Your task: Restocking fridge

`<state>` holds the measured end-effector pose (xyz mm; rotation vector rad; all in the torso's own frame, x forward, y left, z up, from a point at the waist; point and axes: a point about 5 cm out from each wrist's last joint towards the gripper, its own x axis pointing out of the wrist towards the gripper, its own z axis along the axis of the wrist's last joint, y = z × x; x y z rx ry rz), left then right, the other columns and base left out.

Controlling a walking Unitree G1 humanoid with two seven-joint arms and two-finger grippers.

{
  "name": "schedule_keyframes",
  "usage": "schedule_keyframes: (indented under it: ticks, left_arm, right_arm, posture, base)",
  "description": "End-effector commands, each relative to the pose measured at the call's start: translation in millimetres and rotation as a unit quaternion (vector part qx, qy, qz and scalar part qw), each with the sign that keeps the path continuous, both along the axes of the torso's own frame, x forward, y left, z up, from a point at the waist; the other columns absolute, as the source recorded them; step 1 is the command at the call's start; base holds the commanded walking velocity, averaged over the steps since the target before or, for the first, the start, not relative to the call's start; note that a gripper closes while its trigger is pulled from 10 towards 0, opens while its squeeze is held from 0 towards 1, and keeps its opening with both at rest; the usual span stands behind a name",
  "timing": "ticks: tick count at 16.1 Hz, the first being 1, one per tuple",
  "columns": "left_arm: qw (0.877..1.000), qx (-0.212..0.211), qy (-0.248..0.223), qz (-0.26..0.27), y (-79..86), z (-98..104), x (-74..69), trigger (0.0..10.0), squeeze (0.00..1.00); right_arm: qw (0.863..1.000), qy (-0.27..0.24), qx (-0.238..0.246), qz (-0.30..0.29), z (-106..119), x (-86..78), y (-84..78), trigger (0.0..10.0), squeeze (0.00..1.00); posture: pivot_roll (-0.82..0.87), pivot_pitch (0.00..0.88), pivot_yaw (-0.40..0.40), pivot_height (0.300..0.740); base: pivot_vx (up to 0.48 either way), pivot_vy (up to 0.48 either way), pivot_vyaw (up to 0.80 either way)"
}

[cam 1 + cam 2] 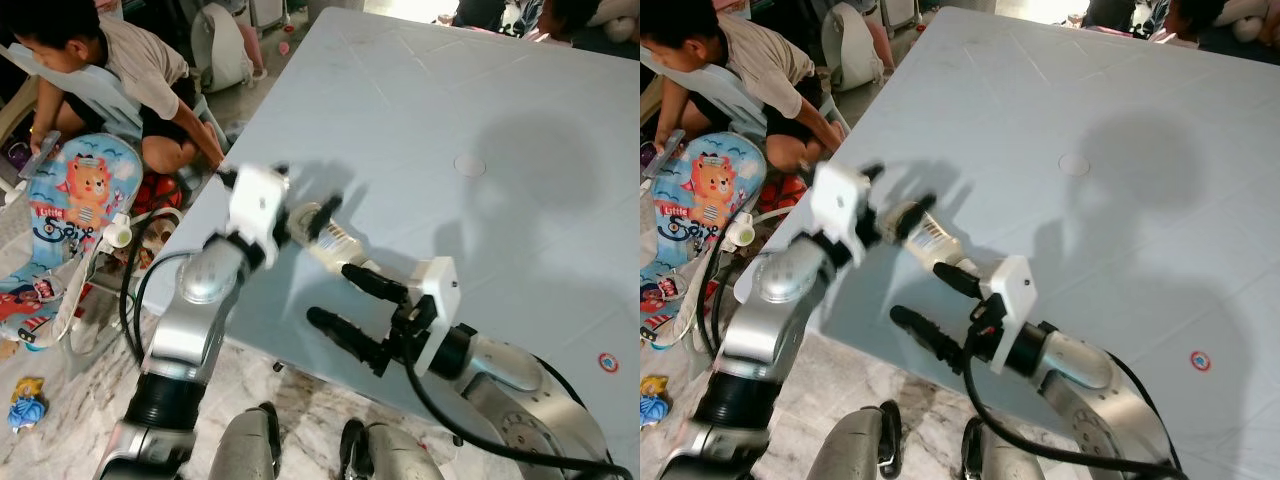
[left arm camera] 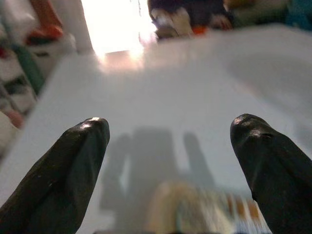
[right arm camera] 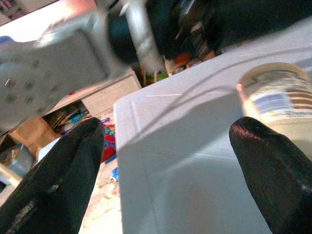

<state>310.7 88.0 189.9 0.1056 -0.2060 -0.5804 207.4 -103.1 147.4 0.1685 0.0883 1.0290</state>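
A pale blue table [image 1: 470,90] stood in a cluttered room beside a seated person [image 1: 110,70], and near its front edge a cream-white labelled bottle [image 1: 328,236] lay between the spread-fingered left gripper [image 1: 285,205] and right gripper [image 1: 345,300].

bottle [image 1: 325,232] apparently blocks between grippers
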Motion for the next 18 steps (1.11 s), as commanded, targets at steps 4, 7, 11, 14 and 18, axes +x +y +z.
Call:
schedule_keyframes:
  ticks: [4,7,11,14,18]
  left_arm:
    - [0.991,-0.029,-0.006,0.129,34.2,8,14.6,10.0,0.00]
    - [0.974,-0.014,0.017,0.225,80.1,-14,1.3,10.0,0.00]
    - [0.953,0.005,0.052,0.297,117.4,-39,-24.4,10.0,0.00]
    - [0.942,0.007,0.061,0.330,130.6,-47,-35.4,10.0,0.00]
    - [0.930,0.022,0.064,0.362,138.2,-53,-45.3,10.0,0.00]
  right_arm:
    - [0.998,-0.055,-0.022,-0.030,5,13.6,1.9,10.0,0.00]
    - [0.972,-0.125,-0.084,-0.178,3,37.0,-16.4,10.0,0.00]
    - [0.963,-0.108,-0.090,-0.228,-7,43.9,-18.0,10.0,0.00]
    - [0.965,-0.094,-0.089,-0.228,-17,43.3,-8.6,10.0,0.00]
    - [0.970,-0.052,-0.088,-0.219,-26,46.3,1.8,10.0,0.00]
  posture:
    - [-0.02,0.117,-0.004,0.740]
    - [-0.01,0.116,-0.005,0.740]
    - [0.01,0.115,-0.012,0.740]
    - [0.02,0.115,-0.021,0.740]
    - [0.03,0.118,-0.020,0.740]
  base:
    - [0.000,0.000,0.00]
    - [0.000,0.000,0.00]
    - [0.000,0.000,0.00]
    - [0.000,0.000,0.00]
    - [0.000,0.000,0.00]
